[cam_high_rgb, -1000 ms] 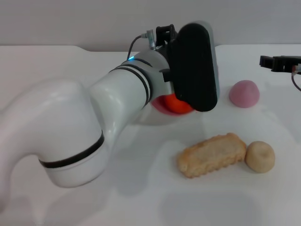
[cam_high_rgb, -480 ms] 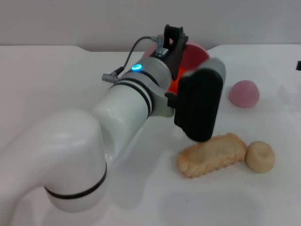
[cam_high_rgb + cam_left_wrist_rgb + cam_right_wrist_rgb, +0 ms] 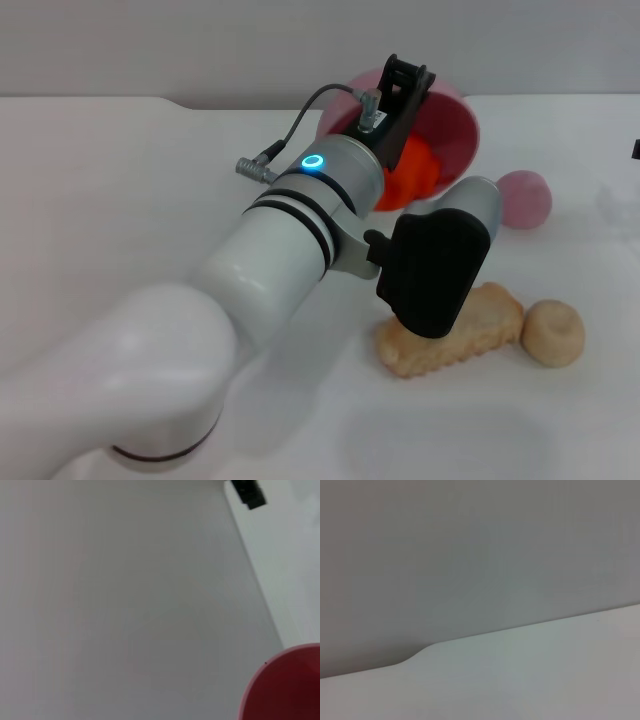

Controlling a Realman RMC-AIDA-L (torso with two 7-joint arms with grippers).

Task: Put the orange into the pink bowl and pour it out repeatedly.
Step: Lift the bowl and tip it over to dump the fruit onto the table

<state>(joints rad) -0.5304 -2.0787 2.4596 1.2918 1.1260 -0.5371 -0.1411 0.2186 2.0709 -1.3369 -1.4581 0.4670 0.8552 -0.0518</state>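
Observation:
The pink bowl (image 3: pixel 455 120) is lifted off the white table and tipped on its side, its opening facing me. The orange (image 3: pixel 412 170) lies inside it against the lower wall. My left gripper (image 3: pixel 404 95) is shut on the bowl's rim at the top, one black finger (image 3: pixel 408 75) showing over the edge. In the left wrist view a part of the bowl (image 3: pixel 287 687) fills one corner. Of my right gripper (image 3: pixel 637 150) only a dark sliver shows at the far right edge of the head view.
A pink-mauve ball (image 3: pixel 527 198) rests on the table right of the bowl. A beige bread-shaped toy (image 3: pixel 470 328) and a beige ball (image 3: pixel 553 332) lie in front, under the left arm's black wrist housing (image 3: pixel 432 270).
The left arm has raised the bowl and tipped it, so its opening and the orange now face me. The right gripper has drawn back toward the right edge.

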